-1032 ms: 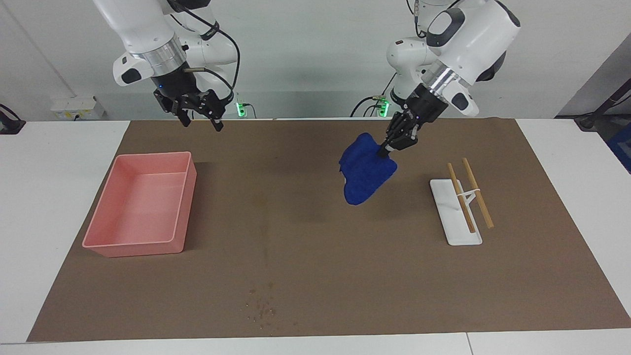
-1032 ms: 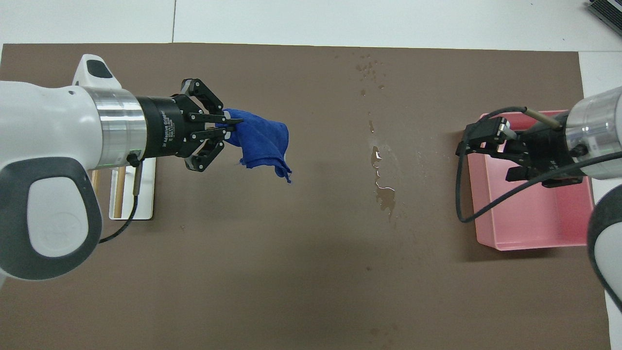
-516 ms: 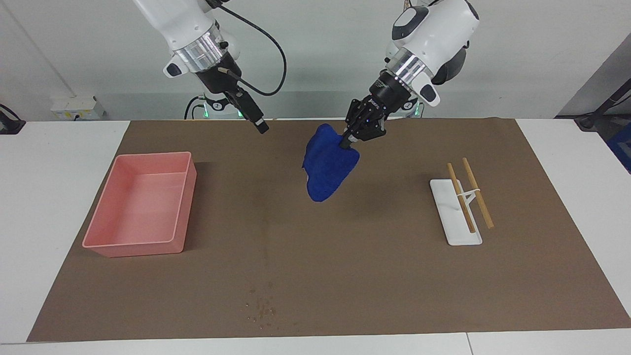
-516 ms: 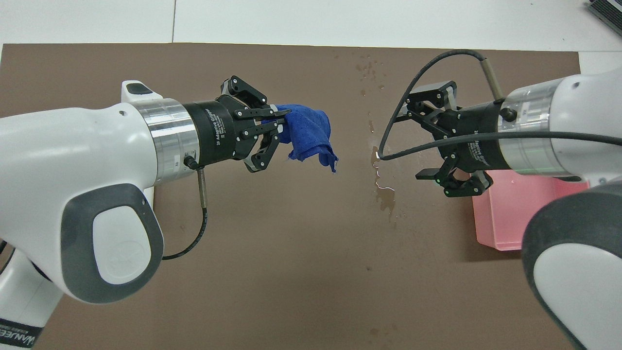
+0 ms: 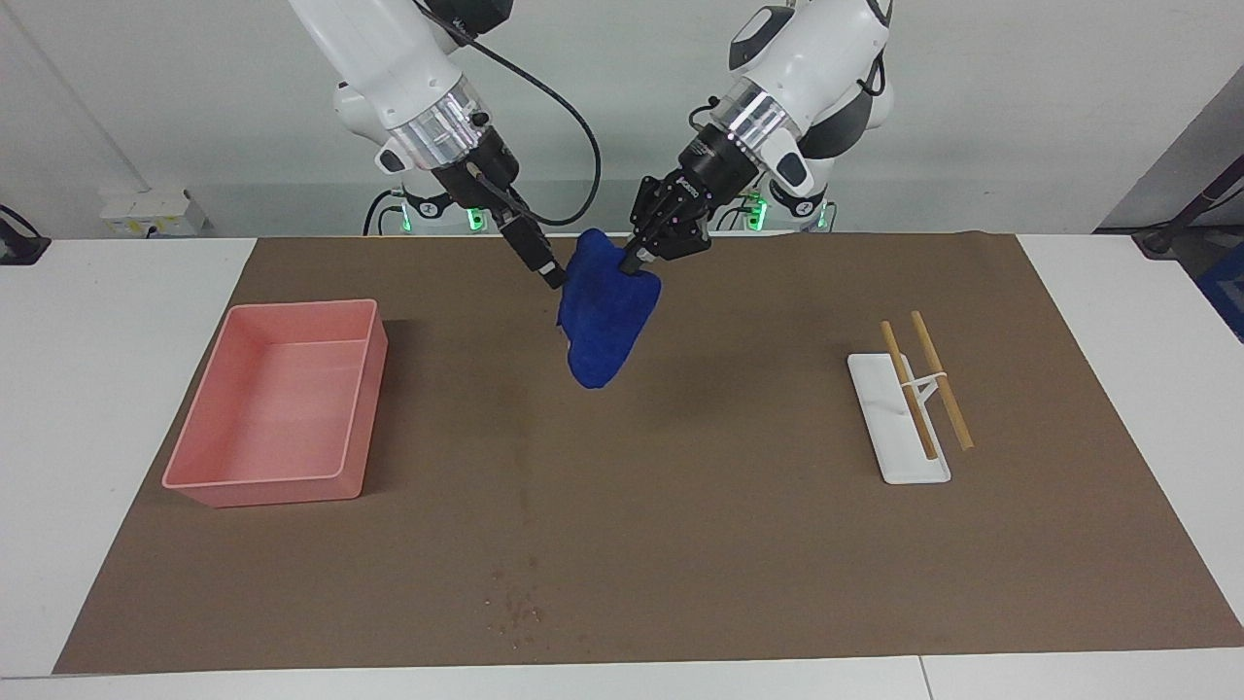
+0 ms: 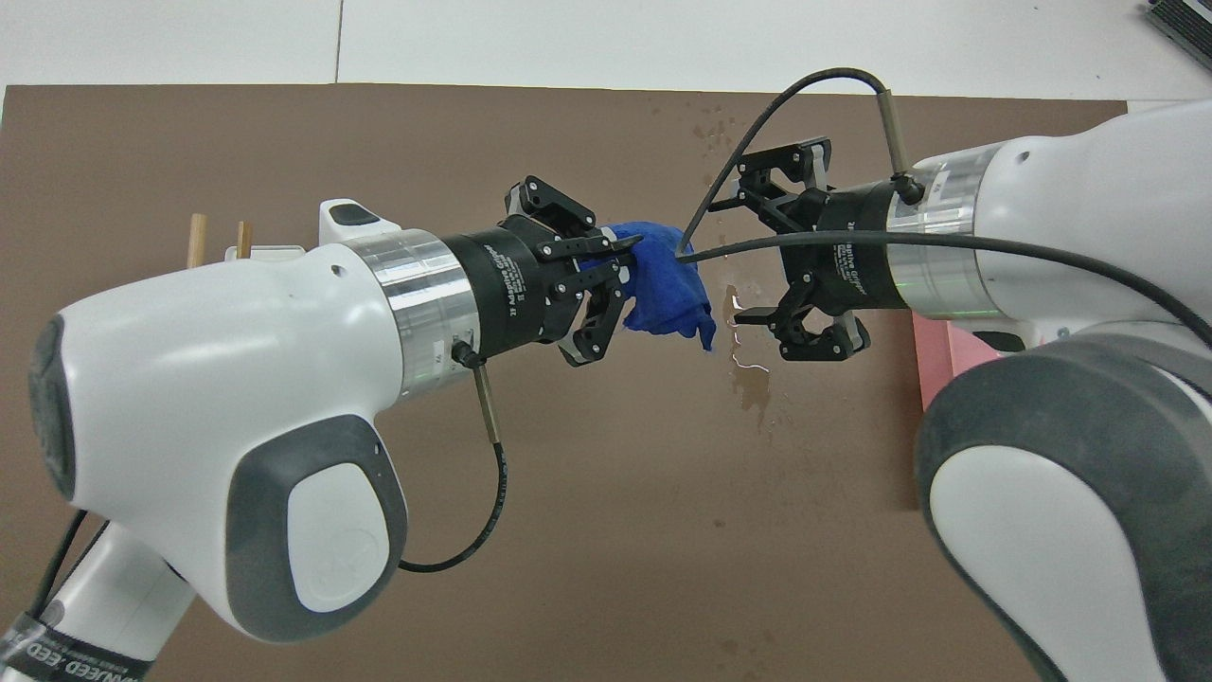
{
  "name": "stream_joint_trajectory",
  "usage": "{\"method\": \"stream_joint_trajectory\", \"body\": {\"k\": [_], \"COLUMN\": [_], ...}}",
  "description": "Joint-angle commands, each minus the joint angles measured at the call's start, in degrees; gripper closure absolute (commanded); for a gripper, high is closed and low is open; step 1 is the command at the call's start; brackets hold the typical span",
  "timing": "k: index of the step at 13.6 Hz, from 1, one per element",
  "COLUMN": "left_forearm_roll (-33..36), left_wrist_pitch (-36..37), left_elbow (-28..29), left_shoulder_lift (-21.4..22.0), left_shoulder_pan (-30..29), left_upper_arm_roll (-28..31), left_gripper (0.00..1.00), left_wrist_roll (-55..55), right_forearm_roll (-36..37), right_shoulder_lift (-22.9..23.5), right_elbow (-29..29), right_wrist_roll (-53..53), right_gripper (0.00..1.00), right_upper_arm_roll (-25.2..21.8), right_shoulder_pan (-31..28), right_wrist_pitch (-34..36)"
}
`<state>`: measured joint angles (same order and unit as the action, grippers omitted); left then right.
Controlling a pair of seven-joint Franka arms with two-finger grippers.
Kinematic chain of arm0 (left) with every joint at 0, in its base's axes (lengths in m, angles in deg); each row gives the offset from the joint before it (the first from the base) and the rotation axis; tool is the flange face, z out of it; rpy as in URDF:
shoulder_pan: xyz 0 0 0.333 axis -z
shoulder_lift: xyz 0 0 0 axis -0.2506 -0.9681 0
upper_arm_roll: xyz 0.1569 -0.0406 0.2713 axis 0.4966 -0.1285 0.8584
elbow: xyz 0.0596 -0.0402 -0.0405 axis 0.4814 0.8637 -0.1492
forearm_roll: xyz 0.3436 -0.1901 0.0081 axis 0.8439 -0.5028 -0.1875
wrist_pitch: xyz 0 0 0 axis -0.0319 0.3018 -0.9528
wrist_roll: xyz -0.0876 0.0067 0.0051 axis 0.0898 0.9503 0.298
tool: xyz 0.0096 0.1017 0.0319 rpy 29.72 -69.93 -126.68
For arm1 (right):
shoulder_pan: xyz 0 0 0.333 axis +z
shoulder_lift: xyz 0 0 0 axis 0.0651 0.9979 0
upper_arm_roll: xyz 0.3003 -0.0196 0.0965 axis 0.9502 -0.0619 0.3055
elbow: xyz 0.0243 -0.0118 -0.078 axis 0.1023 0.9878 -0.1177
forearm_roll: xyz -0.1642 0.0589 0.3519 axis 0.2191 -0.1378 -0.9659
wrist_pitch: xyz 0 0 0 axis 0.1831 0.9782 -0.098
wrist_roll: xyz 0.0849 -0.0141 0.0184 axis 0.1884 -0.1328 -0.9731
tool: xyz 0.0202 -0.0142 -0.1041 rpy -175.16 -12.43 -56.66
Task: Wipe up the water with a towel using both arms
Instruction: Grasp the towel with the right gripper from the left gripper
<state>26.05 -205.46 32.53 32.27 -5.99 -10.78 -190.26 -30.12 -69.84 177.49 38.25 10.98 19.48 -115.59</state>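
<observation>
both arms lean in from the robots' end and meet in the air above the middle of the brown mat (image 5: 680,544), wrists angled down and toward each other. the left gripper (image 5: 634,261) comes in from the left arm's side with its silver wrist ring tilted; its fingertips are pinched together on the upper corner of the towel (image 5: 604,316), the outer links splaying to the sides. the deep-blue towel hangs from that pinch in a loose bunch, clear of the mat, its lower tip pointing down over the mat's central strip. the right gripper (image 6: 748,254) reaches in from the right arm's side, its cable looping above it; in the overhead view its two fingers (image 6: 753,317) stand wide apart, both just beside the towel's free edge, with nothing between them yet, and whether a finger brushes the cloth cannot be told. in the facing view its tip sits just at the towel's upper edge. water (image 6: 748,374) lies in a streak of small puddles on the mat, under and a little farther out than the grippers. the pink tray (image 5: 277,403) rests at the right arm's end, well apart from the towel, and a white stand with two wooden sticks (image 5: 918,399) lies toward the left arm's end.
</observation>
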Motion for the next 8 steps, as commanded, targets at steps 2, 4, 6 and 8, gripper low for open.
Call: {"method": "stream_joint_trajectory", "body": {"k": [2, 4, 6, 8], "left_forearm_roll": [-1.1, -1.1, -1.1, -1.1], "left_wrist_pitch": [-1.4, -1.6, -1.7, -1.7], "left_elbow": [0.8, 0.7, 0.5, 0.7], "left_shoulder_lift": [1.0, 1.5, 2.2, 2.3], "left_shoulder_pan": [3.9, 4.6, 4.7, 4.7], "left_upper_arm_roll": [0.6, 0.6, 0.6, 0.6], "left_gripper": [1.0, 1.0, 1.0, 1.0], "left_wrist_roll": [-2.4, -3.1, -3.6, -3.5], "right_forearm_roll": [-1.8, -1.8, -1.0, -0.8], "right_shoulder_lift": [0.2, 0.2, -0.3, -0.4], "right_elbow": [0.1, 0.0, 0.5, 0.7], "right_wrist_roll": [1.9, 2.5, 2.5, 0.9], "right_gripper": [0.07, 0.06, 0.05, 0.02], "right_upper_arm_roll": [-0.1, -0.1, -0.1, -0.1], "right_shoulder_pan": [1.2, 1.0, 1.0, 1.0], "right_wrist_pitch": [-1.3, 2.3, 4.5, 5.0]}}
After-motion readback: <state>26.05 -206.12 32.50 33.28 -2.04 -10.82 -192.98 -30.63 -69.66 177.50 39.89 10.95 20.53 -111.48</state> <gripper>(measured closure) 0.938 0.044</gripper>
